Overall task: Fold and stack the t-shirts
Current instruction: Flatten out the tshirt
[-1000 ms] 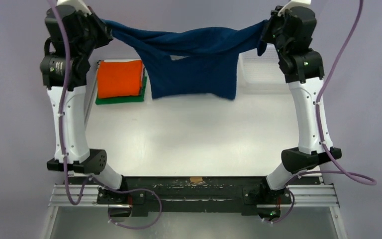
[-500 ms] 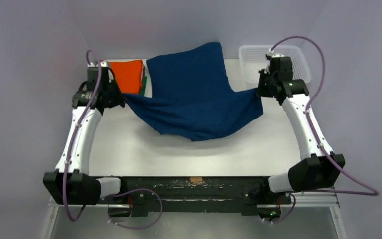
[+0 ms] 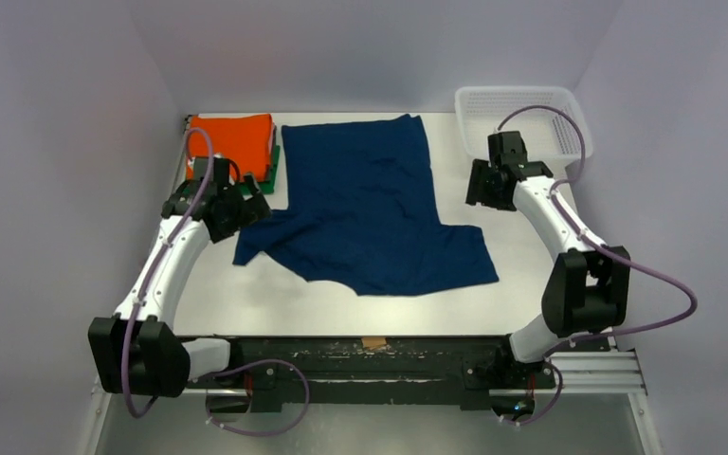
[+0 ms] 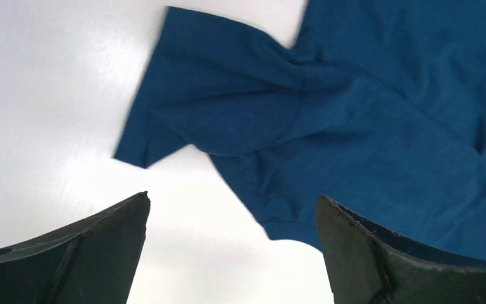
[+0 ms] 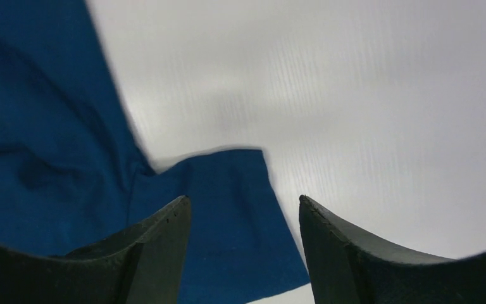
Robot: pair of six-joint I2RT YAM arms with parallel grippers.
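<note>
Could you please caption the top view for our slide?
Navy t-shirt spread on the table; left hand and right hand open near it.

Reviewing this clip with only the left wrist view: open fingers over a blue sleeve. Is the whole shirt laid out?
Observer: Yes. From above, the navy blue cloth t-shirt lies spread on the white table, its hem toward the far edge.
Operator: Does the right hand grip it?
Observer: No. The right hand is open, with nothing between its fingers.
Operator: Any finished shirts?
Observer: A folded orange t-shirt sits on a folded green one at the table's far left.
</note>
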